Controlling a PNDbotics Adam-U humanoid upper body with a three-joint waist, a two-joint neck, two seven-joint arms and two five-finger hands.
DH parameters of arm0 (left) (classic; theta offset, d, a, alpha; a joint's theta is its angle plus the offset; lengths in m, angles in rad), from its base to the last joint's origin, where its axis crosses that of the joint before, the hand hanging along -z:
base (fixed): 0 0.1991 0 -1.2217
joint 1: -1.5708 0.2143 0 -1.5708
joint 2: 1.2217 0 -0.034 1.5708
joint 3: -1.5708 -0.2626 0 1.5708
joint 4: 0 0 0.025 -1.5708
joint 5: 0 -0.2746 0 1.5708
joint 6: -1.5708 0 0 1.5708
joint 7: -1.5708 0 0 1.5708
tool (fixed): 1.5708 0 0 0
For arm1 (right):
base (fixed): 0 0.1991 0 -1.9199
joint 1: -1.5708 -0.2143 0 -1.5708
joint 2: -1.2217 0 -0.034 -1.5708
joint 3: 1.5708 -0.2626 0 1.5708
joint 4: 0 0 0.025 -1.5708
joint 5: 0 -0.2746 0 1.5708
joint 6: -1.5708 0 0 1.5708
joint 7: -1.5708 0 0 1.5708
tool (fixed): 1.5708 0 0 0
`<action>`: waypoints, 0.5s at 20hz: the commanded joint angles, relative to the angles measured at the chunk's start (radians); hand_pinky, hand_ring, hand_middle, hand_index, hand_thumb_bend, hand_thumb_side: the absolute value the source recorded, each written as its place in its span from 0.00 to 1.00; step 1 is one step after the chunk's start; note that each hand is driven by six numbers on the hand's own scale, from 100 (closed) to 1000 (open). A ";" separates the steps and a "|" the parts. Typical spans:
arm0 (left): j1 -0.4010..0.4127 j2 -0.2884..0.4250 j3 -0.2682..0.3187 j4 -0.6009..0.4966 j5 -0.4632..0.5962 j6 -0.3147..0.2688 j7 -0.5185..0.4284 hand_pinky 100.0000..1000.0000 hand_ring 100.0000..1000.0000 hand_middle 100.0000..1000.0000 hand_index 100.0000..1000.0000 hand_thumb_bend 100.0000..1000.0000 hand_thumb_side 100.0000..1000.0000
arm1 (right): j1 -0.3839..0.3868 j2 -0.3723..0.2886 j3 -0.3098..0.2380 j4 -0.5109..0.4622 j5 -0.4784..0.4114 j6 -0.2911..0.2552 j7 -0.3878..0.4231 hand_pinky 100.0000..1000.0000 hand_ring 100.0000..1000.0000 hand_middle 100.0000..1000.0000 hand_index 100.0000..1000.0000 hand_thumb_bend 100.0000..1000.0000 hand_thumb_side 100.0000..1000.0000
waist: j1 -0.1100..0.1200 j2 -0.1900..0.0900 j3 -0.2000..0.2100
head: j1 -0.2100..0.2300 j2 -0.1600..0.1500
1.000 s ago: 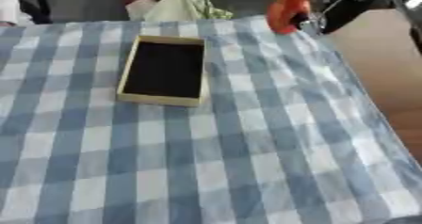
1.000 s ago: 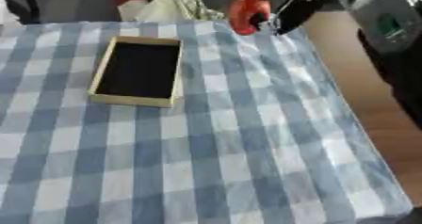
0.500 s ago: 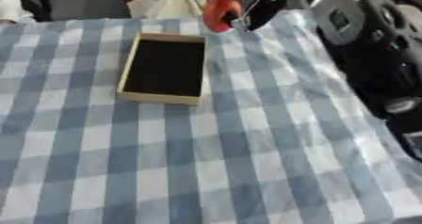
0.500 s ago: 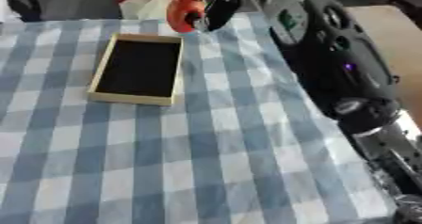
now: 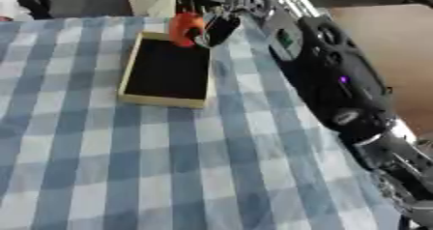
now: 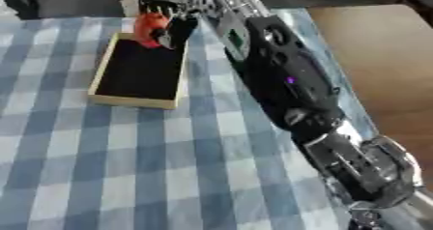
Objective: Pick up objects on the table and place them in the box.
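Fingers of the right robot hand (image 5: 211,16) curl around a small orange-red object (image 5: 184,27), holding it over the far right corner of the box (image 5: 165,101). That shallow wooden box, dark inside, sits on the far left part of the bench's blue-and-white checked cloth (image 5: 169,166).

Looking steeply down from the head, close over the checked table (image 5: 152,166). Both views sharing the box (image 5: 167,69), right view shifted slightly.

Box (image 5: 166,70) on the table (image 5: 127,166) toward its far left, right hand (image 5: 207,11) with an object (image 5: 183,28) over the box's far right corner
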 commanded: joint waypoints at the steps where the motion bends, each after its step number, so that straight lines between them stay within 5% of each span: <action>1: -0.022 0.008 -0.001 -0.014 0.006 -0.003 -0.006 0.74 0.75 0.71 0.81 0.50 0.66 | -0.031 0.034 -0.028 0.039 0.074 0.013 -0.041 0.61 0.59 0.50 0.69 0.00 0.00 | 0.003 -0.013 0.007 | -0.015 -0.020; 10: -0.039 0.000 -0.005 -0.014 0.012 -0.006 -0.011 0.74 0.75 0.71 0.81 0.50 0.66 | -0.035 0.088 -0.096 0.152 0.213 0.060 -0.169 0.61 0.59 0.50 0.69 0.00 0.00 | 0.003 0.015 0.027 | -0.034 -0.043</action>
